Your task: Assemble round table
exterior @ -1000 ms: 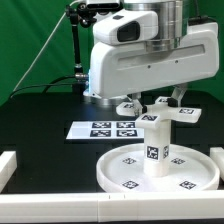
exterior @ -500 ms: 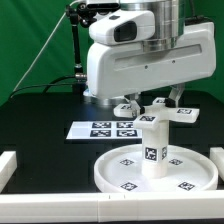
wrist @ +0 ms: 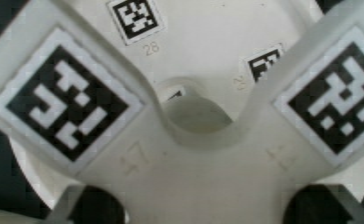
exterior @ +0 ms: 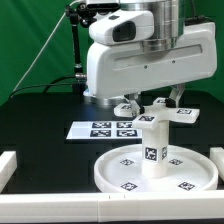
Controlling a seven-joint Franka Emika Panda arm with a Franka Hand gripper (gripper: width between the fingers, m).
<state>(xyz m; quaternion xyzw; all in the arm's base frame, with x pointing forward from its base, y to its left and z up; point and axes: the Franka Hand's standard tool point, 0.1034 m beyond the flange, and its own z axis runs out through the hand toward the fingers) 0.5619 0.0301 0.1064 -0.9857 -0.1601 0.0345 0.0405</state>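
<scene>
The large round disc [exterior: 108, 172] lies flat on the black table at the front. The short thick cylinder [exterior: 154, 150] stands upright on its hub. The four-lobed cross piece [exterior: 160, 112] sits level right at the cylinder's top; I cannot tell whether they touch. My gripper [exterior: 155, 106] comes down on it from above, mostly hidden under the white hand. In the wrist view the cross piece [wrist: 200, 150] fills the frame, with the notch between two lobes and tags showing. The gripper [wrist: 214, 208] is shut on the cross piece's middle, a dark fingertip [wrist: 94, 206] on each side.
The marker board [exterior: 105, 128] lies flat behind the disc towards the exterior view's left. White rails [exterior: 8, 165] edge the black surface at the left and the front [exterior: 100, 208]. A black post with cables [exterior: 78, 45] stands at the back left.
The hand has shifted very slightly since a second ago. The cross piece stays over the cylinder. Nothing differs in the last half second.
</scene>
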